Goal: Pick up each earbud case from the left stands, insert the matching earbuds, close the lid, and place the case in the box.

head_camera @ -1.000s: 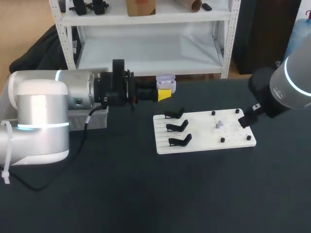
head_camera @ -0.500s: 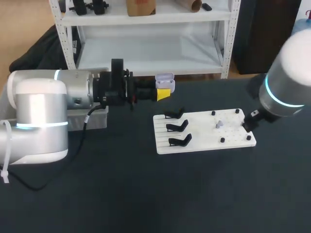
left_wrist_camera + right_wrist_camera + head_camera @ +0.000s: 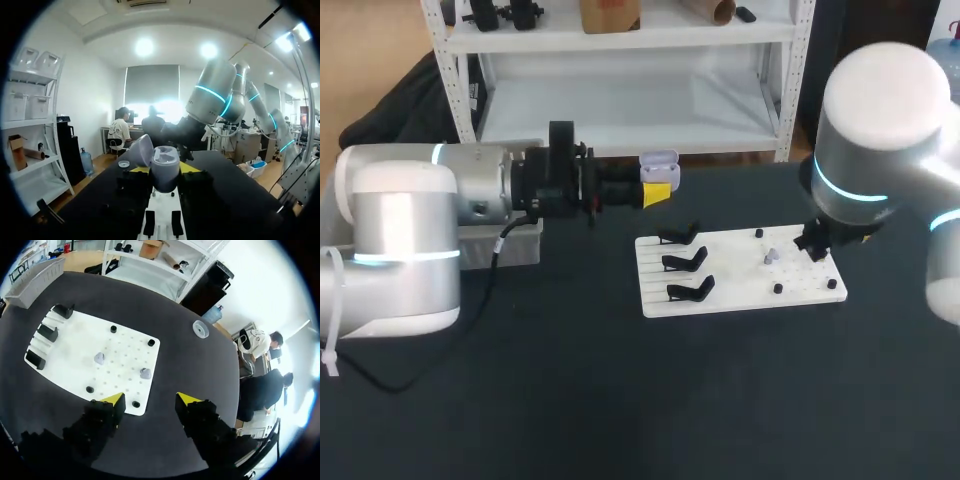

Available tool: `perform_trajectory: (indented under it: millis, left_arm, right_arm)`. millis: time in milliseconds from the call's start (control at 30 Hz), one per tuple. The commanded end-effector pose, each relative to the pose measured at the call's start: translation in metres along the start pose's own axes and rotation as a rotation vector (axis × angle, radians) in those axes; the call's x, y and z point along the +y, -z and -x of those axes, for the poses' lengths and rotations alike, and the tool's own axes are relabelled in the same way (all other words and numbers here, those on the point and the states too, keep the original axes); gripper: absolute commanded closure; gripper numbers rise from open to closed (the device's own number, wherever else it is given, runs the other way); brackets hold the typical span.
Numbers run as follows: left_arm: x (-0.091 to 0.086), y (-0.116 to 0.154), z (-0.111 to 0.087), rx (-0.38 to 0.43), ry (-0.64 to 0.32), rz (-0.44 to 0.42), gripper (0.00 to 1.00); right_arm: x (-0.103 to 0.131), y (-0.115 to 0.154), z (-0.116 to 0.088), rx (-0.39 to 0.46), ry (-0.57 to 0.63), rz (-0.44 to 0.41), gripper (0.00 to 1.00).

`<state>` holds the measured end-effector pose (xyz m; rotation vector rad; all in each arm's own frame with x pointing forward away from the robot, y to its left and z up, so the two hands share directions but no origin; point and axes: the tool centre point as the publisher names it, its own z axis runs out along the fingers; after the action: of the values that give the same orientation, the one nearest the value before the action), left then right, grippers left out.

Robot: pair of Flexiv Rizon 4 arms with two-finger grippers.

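Right end effector [image 3: 150, 399] nearer; earbuds [image 3: 145, 373] ahead

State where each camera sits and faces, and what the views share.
Head view: above and behind, looking down at the table; both arms, left gripper holding the earbud case.
Left wrist view: faces level across the table, earbud case between its fingers, right arm ahead.
Right wrist view: looks down on the white board; right gripper shows, open.
Shared: the white board, in all three.
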<state>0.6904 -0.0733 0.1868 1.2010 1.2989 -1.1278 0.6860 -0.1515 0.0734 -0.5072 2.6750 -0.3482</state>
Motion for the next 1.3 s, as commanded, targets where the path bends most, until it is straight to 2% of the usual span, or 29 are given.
perform_trajectory:
  millis: [33,100,233,400,633,1033,1067,1133,1300]
  left_arm:
    - [0.000,0.000,0.000,-0.003,-0.001,0.002,1.00]
    - [0.000,0.000,0.000,-0.003,-0.001,0.002,1.00]
    - [0.000,0.000,0.000,-0.003,-0.001,0.002,1.00]
    - [0.000,0.000,0.000,-0.003,-0.001,0.002,1.00]
    - [0.000,0.000,0.000,-0.003,-0.001,0.002,1.00]
    - [0.000,0.000,0.000,-0.003,-0.001,0.002,1.00]
    - [0.000,0.000,0.000,-0.003,-0.001,0.002,1.00]
    - [0.000,0.000,0.000,-0.003,-0.001,0.002,1.00]
    - [0.000,0.000,0.000,-0.003,-0.001,0.002,1.00]
  right_arm:
    - [0.005,-0.005,0.008,0.059,0.007,0.021,0.42]
    - [0.007,-0.008,0.008,0.085,0.013,0.038,0.51]
    - [0.010,-0.014,0.006,0.131,0.004,0.065,0.53]
    - [0.010,-0.019,0.005,0.152,-0.037,0.082,0.53]
    - [0.011,-0.025,0.006,0.189,-0.032,0.155,0.51]
    - [0.010,-0.041,0.008,0.216,-0.023,0.165,0.51]
    - [0.010,-0.041,0.009,0.216,-0.025,0.160,0.44]
    - [0.010,-0.042,0.010,0.216,-0.030,0.154,0.51]
    - [0.010,-0.045,0.011,0.219,-0.044,0.144,0.54]
